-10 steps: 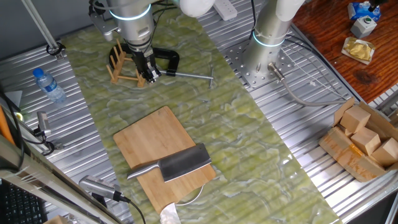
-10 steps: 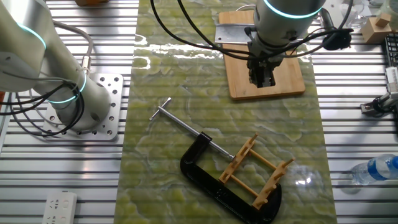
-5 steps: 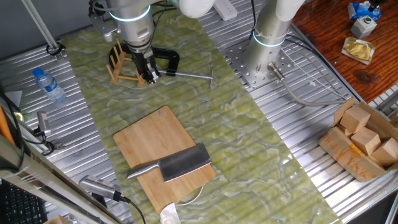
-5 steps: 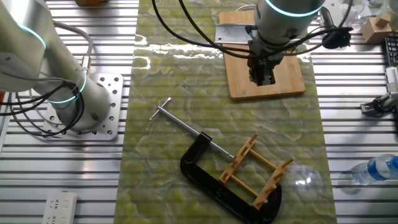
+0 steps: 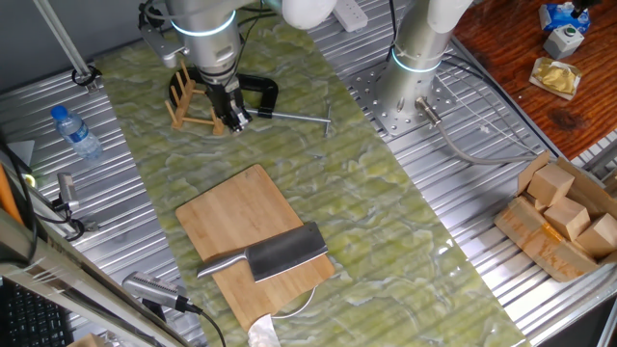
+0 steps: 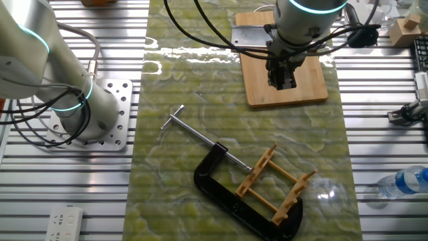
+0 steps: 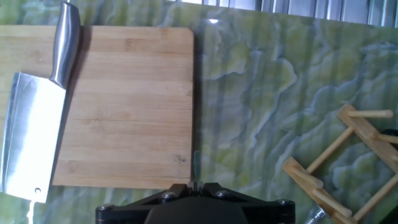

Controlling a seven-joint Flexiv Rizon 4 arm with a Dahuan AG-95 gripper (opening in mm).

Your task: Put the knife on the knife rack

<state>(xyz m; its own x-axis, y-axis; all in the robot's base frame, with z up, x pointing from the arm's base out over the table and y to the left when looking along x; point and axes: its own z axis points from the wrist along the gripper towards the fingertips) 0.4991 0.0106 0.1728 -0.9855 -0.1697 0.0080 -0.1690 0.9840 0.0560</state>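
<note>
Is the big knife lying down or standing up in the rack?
Lying down. The knife rests flat on the cutting board, and the knife rack holds nothing.

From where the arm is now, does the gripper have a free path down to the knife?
Probably yes. The knife lies flat and uncovered on the cutting board, nothing on top, and the gripper hangs above the mat, holding nothing.

One cleaver (image 5: 273, 255), one bamboo cutting board (image 5: 231, 212), one wooden peg rack (image 6: 277, 185), one black C-clamp (image 6: 221, 187) and one water bottle (image 5: 75, 131) are counted.
</note>
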